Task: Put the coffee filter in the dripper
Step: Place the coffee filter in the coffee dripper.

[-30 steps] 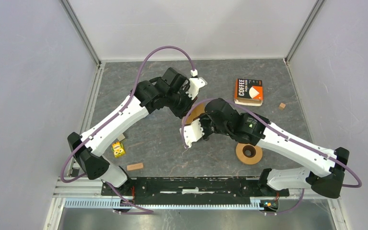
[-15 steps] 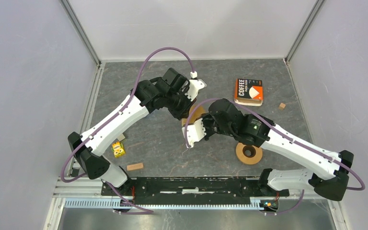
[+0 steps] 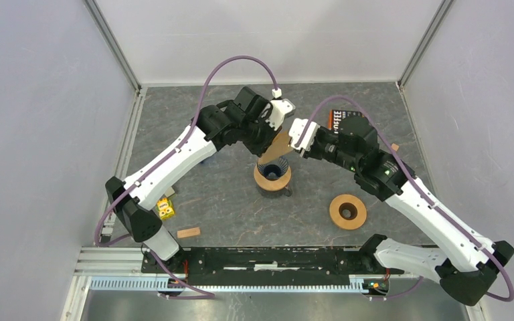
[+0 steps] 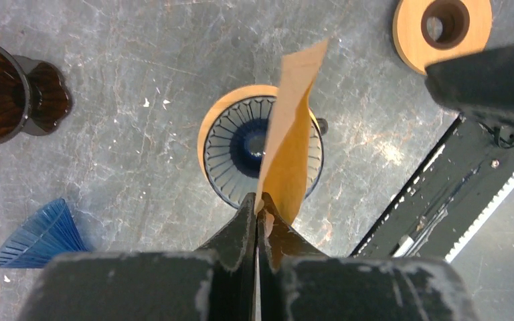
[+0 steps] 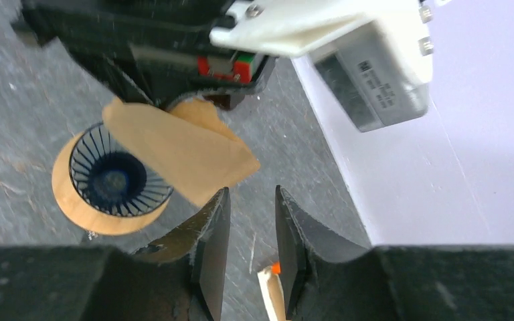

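**Right arm rises, filter hangs over the dripper**

Since a second ago the right arm (image 3: 415, 200) has risen and turned, uncovering the dripper. The left arm (image 3: 174, 160) has shifted slightly toward the far side with its load.

The left hand (image 4: 258, 212) is clamped on one edge of the coffee filter (image 4: 288, 147), a flat, folded tan sheet. The filter hangs tilted just above the dripper (image 4: 224, 160) and is not yet seated in it. The right hand (image 5: 247, 214) faces the filter from the other side. Its fingers (image 5: 214, 227) stand a little apart with nothing between them, and the paper's edge lies just ahead of their tips.

The dripper is a dark ribbed cone on a round wooden base (image 5: 67, 194). In the left wrist view a brown glass vessel (image 4: 0, 93) and a blue ribbed cone (image 4: 37, 237) lie well apart from it.

On the grey marbled table (image 3: 227, 200) sit a wooden ring (image 3: 335, 212), a coffee filter box (image 3: 335, 120) partly hidden behind the right arm, a yellow carton (image 3: 166, 208), a wooden block (image 3: 188, 233) and a small cube (image 3: 394, 147). Pale walls (image 3: 268, 40) enclose the table.
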Available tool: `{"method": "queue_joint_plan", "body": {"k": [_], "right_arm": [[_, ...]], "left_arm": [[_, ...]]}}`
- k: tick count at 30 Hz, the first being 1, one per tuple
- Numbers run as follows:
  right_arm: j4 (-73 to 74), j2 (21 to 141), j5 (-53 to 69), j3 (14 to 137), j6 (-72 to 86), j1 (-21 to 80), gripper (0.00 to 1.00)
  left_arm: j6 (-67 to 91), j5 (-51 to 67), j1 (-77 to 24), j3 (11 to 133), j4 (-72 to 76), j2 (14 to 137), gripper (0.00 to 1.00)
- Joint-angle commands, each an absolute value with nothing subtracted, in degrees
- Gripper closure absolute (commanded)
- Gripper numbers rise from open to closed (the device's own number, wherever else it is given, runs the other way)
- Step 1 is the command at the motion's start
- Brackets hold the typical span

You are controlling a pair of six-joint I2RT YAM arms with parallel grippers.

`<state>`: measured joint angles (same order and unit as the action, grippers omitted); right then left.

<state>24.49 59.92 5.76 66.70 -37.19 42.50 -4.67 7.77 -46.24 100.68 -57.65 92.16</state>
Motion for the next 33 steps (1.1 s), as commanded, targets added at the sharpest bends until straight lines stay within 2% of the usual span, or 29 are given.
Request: {"method": "queue_joint_plan", "body": {"k": [1,10,17,25,33], "right_arm": [[19.4,60.3,10.8,70.0,-25.7,40.0,0.62],[17.2,61.9,8.9,70.1,-14.9,34.5,0.49],[17.3,64.3,6.8,73.8,-7.8,32.6,0.28],[15.5,68.1,11.2,76.2,-0.1,28.6,0.2],[13.7,71.7,15.8,75.2,5.0,28.5,0.15]], "left_arm": [[-1.3,5.6,-46.1,104.1,-52.7,93.1,0.98],[2.9,3.9,-45.9,106.5,-49.4,95.4,0.98],[7.4,3.0,-45.2,104.3,-44.3,94.7,0.98],[11.6,0.9,-45.1,98.0,-36.8,91.6,0.98],[13.1,0.8,-45.1,97.6,-35.9,91.7,0.98]]}}
